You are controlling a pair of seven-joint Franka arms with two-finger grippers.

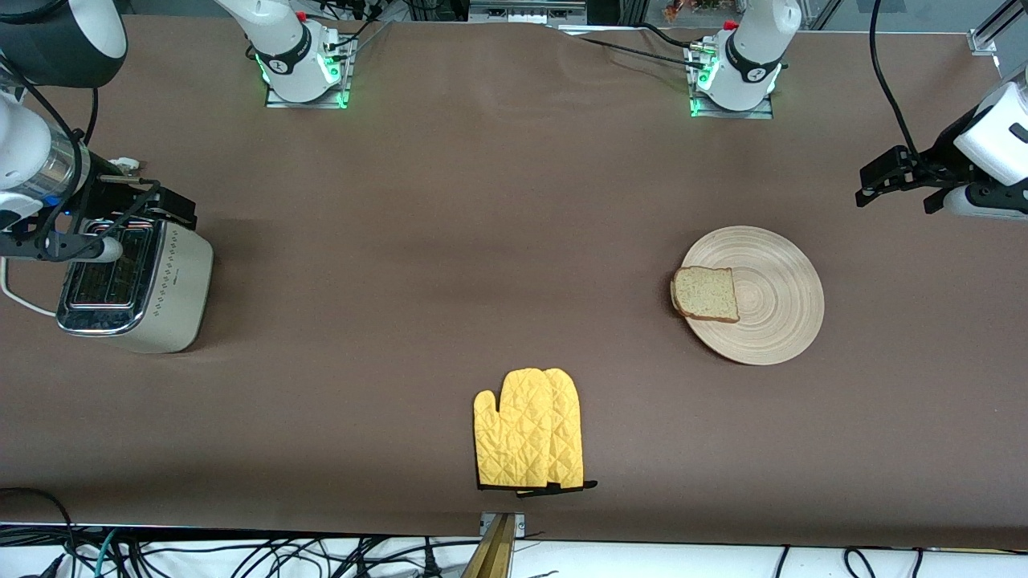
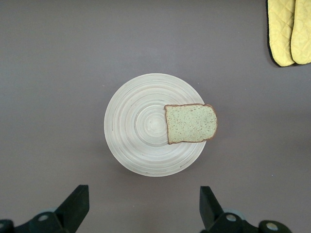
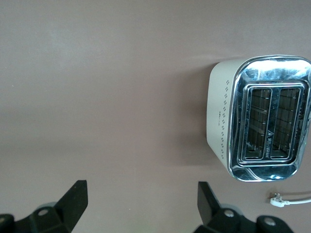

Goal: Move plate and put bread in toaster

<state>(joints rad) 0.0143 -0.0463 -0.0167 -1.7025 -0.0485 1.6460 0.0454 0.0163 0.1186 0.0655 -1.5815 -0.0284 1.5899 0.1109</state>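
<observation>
The pale wooden plate point(image 1: 775, 317) point(image 2: 133, 128) lies toward the left arm's end of the table. The slice of bread point(image 1: 707, 294) point(image 2: 190, 123) rests flat on its rim, overhanging the edge a little. The cream toaster point(image 1: 173, 293) point(image 3: 221, 121) stands upright at the right arm's end, both slots empty. My left gripper point(image 1: 895, 193) point(image 2: 144, 206) hangs open in the air beside the plate, holding nothing. My right gripper point(image 1: 161, 205) point(image 3: 142, 204) hovers open and empty over bare table right beside the toaster.
A yellow quilted oven mitt point(image 1: 530, 429) point(image 2: 289, 31) lies nearer to the front camera, midway along the table. The toaster's white cord point(image 1: 16, 297) and plug point(image 3: 286, 199) trail on the brown table cover point(image 1: 450, 241).
</observation>
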